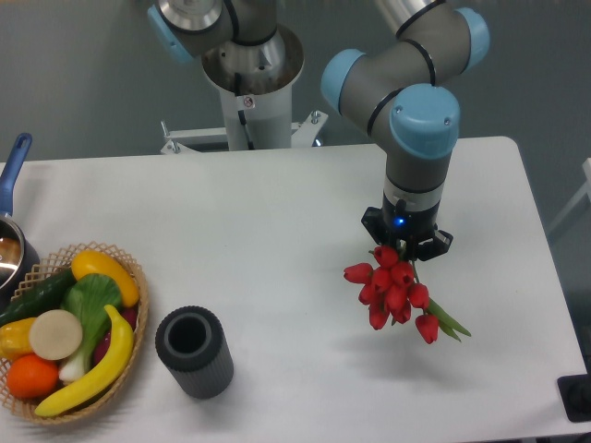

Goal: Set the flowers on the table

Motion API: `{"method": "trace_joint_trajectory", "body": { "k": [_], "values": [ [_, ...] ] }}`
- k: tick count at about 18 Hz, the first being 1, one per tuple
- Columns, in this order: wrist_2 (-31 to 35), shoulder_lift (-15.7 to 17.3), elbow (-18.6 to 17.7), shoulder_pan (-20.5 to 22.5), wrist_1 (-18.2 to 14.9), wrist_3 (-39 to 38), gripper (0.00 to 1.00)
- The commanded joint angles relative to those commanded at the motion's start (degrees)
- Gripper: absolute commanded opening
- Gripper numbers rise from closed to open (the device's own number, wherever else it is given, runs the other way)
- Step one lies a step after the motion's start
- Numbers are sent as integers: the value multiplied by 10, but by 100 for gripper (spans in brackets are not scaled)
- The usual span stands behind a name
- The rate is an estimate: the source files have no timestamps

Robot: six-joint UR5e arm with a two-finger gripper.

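Note:
The flowers [391, 291] are a bunch of red tulip buds with green stems that stick out to the lower right. My gripper [406, 247] is shut on them from above and holds them over the right part of the white table [277, 221]. A shadow lies on the table below the bunch. The fingers are mostly hidden behind the buds and the wrist.
A dark grey ribbed cylinder [193, 352] stands at the front left of centre. A wicker basket [128, 332] with fruit and vegetables sits at the front left. A pot with a blue handle [13, 175] is at the left edge. A black object [577, 397] is at the front right corner.

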Motion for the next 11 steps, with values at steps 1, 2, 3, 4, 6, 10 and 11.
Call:
{"method": "trace_joint_trajectory", "body": {
  "k": [1, 2, 3, 4, 6, 10, 11],
  "values": [
    [1, -7, -2, -3, 0, -3, 11],
    [1, -9, -4, -6, 0, -4, 12],
    [1, -13, -4, -8, 0, -4, 16],
    [1, -15, -5, -9, 0, -3, 26],
    [0, -18, -11, -9, 2, -2, 43],
    [-1, -22, -11, -12, 4, -3, 100],
    [-1, -22, -11, -13, 4, -3, 100]
  ]
}}
